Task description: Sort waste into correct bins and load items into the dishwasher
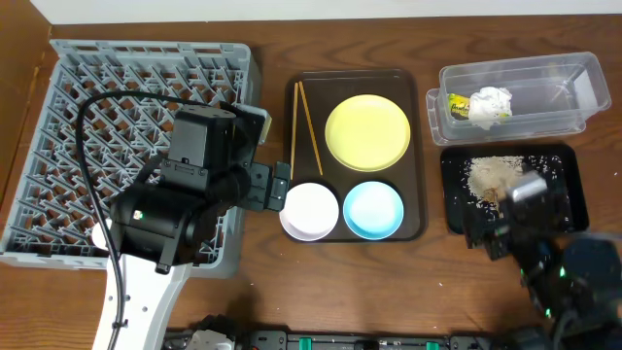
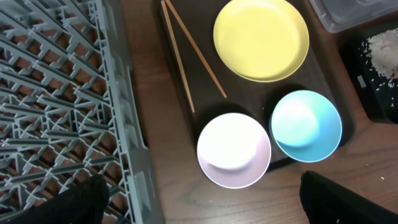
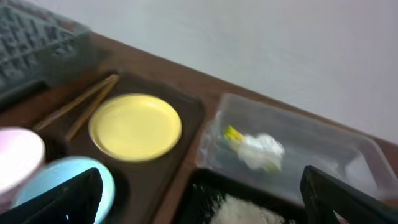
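The pale yellow plate (image 1: 367, 132), two chopsticks (image 1: 306, 126), pinkish-white bowl (image 1: 309, 210) and light blue bowl (image 1: 373, 209) lie on the brown serving tray. The yellow wrapper (image 1: 457, 105) and white tissue (image 1: 491, 104) lie in the clear tub (image 1: 573, 87). The black tray (image 1: 569, 194) holds crumbs. The grey dish rack (image 1: 58, 146) stands at the left. My left gripper (image 1: 277, 185) is open and empty, just left of the pinkish-white bowl (image 2: 234, 149). My right gripper (image 1: 491, 231) is open and empty over the black tray's near left corner.
The brown serving tray (image 1: 408, 87) sits between the rack and the bins. A beige crumb heap (image 1: 491, 173) lies on the black tray. My left arm hangs over the rack's right side. The rack's right rim (image 2: 127, 93) runs close beside the serving tray.
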